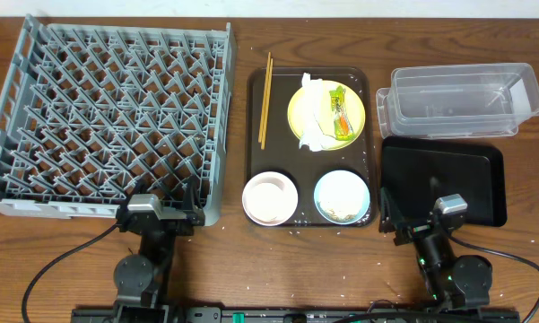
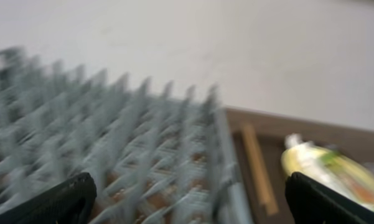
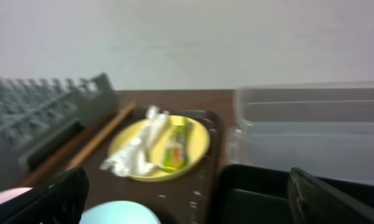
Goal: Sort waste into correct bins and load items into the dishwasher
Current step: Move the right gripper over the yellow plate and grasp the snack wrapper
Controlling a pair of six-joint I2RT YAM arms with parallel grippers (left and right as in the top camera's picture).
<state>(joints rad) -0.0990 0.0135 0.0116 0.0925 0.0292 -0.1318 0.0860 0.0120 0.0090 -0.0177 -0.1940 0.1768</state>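
The grey dishwasher rack [image 1: 126, 34] fills the left and holds nothing. On the brown tray [image 1: 282, 152] lie chopsticks [image 1: 265, 99], a yellow plate [image 1: 359, 115] carrying a crumpled napkin [image 1: 312, 121] and a green-orange wrapper [image 1: 341, 112], a pink-white bowl [image 1: 269, 197], and a light blue bowl [image 1: 342, 193] with rice scraps [image 1: 341, 213]. A clear tub [image 1: 462, 99] and a black tray [image 1: 444, 175] sit at the right. My left gripper [image 1: 160, 218] is open at the rack's near edge. My right gripper [image 1: 421, 220] is open over the black tray's near left corner. Both hold nothing.
Small rice specks dot the brown tray and the wood near it. The left wrist view is blurred, with the rack [image 2: 112, 143], chopsticks [image 2: 258, 168] and plate [image 2: 336, 171] ahead. The right wrist view faces the plate [image 3: 196, 146], tub [image 3: 311, 130] and black tray [image 3: 261, 193].
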